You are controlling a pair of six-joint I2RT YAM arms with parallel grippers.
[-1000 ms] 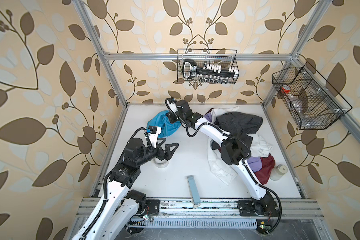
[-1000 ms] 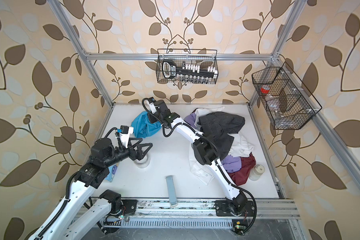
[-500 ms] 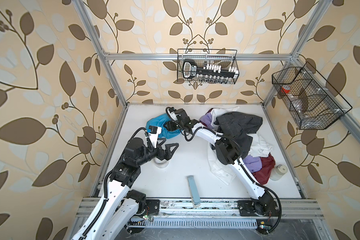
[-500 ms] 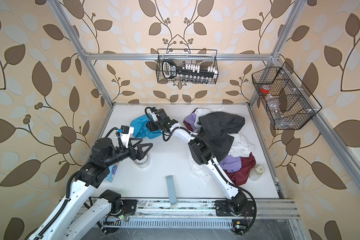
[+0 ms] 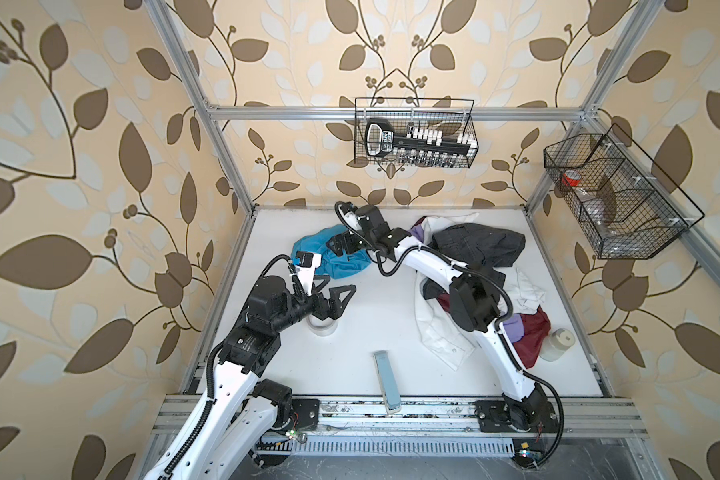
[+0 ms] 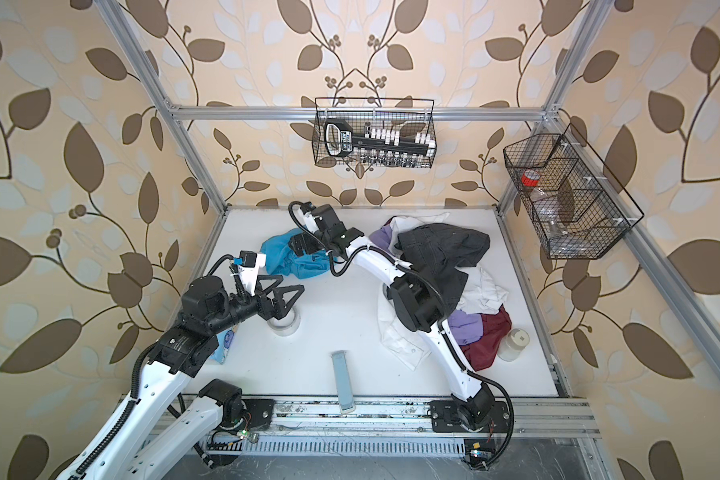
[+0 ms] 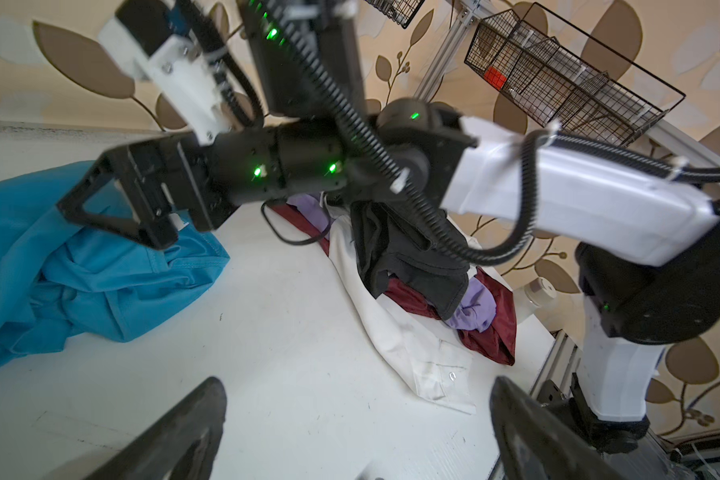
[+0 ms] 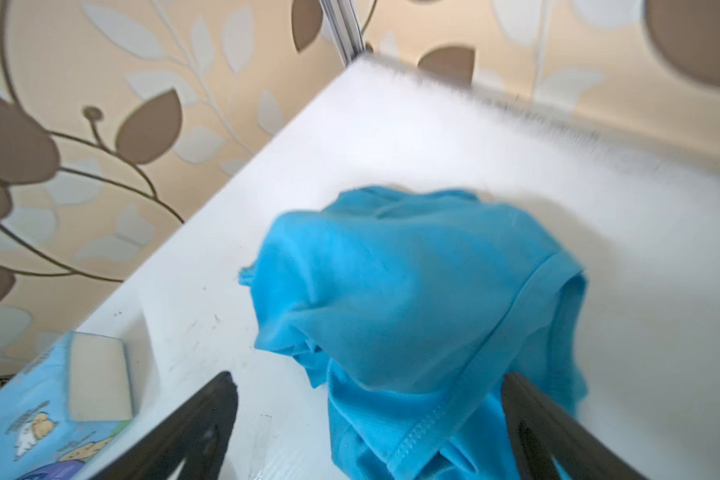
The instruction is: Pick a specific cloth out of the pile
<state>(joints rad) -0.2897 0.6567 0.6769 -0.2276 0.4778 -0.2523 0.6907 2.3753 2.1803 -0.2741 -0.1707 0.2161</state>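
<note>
In both top views, left of centre, the left gripper (image 5: 336, 300) hovers with jaws spread wide. The crumpled turquoise-blue knit cloth (image 5: 312, 253) lies beyond it, under the wide-open right gripper (image 5: 341, 245). The heaped mixed-clothes pile (image 5: 479, 245) lies apart, at right.

**White links, black joints**

Both arms pair white shell links with black motor housings. Black ribbed cables loop along them, tied with white zip ties. Green lights glow on the joints. Black triangular, open-framed fingers (image 7: 100, 208) end each arm.

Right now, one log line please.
turquoise knit cloth: on table, apart from clothes pile | right gripper: open above it | left gripper: open, empty
</note>
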